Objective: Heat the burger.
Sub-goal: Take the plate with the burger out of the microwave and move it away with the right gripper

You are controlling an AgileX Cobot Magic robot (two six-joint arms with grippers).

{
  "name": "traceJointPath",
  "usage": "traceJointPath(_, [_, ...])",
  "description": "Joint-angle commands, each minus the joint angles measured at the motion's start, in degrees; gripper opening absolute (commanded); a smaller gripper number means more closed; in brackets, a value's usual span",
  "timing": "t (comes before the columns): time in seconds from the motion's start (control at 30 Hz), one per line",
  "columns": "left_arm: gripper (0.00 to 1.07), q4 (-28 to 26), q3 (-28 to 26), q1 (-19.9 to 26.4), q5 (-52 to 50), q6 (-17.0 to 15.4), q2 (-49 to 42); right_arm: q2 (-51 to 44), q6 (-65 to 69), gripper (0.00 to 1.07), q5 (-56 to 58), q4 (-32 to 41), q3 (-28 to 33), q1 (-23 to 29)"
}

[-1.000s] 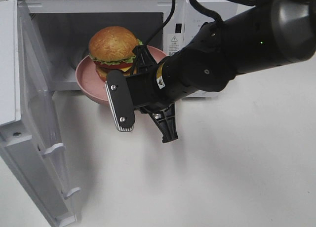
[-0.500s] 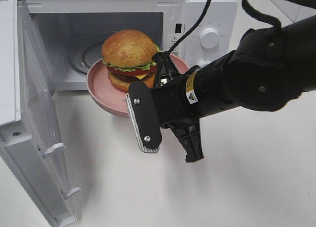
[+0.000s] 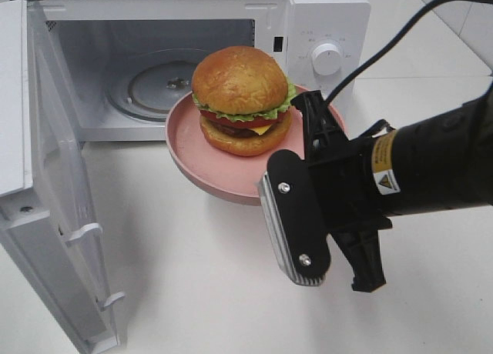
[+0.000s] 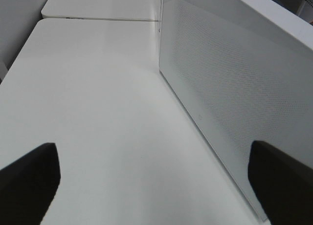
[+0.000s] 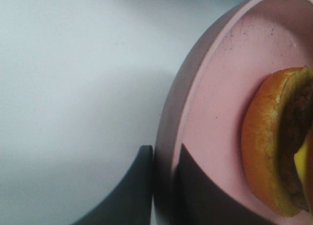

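Exterior high: the right gripper (image 3: 308, 150) clamps the rim of a pink plate (image 3: 192, 150) carrying the burger (image 3: 241, 98) before the open microwave (image 3: 154, 69); left fingers (image 4: 29, 178) spread apart

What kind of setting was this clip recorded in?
Probably a mock kitchen on a lab bench: a white microwave with its door swung open stands on a plain white table, and the right tool holds a pink plate bearing the burger.

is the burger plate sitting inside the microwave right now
No, the pink plate with the burger is held by the right gripper in front of the open microwave, and the glass turntable inside is bare.
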Motion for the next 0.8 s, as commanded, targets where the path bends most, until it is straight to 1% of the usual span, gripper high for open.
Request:
traceJointPath(0.03, [1.00, 0.1, 0.2, 0.1, -0.3, -0.1, -1.1, -4.6, 0.6, 0.00, -1.9, -0.9, 1.8, 0.2])
traceJointPath(0.17, [1.00, 0.1, 0.2, 0.1, -0.3, -0.1, -1.1, -9.5, 0.6, 0.00, 1.8, -1.1, 4.2, 0.2])
traceJointPath(0.37, [1.00, 0.1, 0.2, 0.1, -0.3, -0.1, -1.1, -13.9, 1.1, 0.00, 4.8, -1.3, 6.1, 0.2])
traceJointPath(0.53, [1.00, 0.1, 0.2, 0.1, -0.3, -0.1, -1.1, -18.5, 4.1, 0.00, 7.7, -1.7, 8.0, 0.2])
traceJointPath(0.67, [1.00, 0.1, 0.2, 0.1, -0.3, -0.1, -1.1, -22.7, 7.4, 0.00, 13.0, -4.8, 8.7, 0.2])
traceJointPath(0.8, [1.00, 0.1, 0.2, 0.1, -0.3, -0.1, -1.1, -25.3, 11.0, 0.00, 15.7, -7.5, 8.7, 0.2])
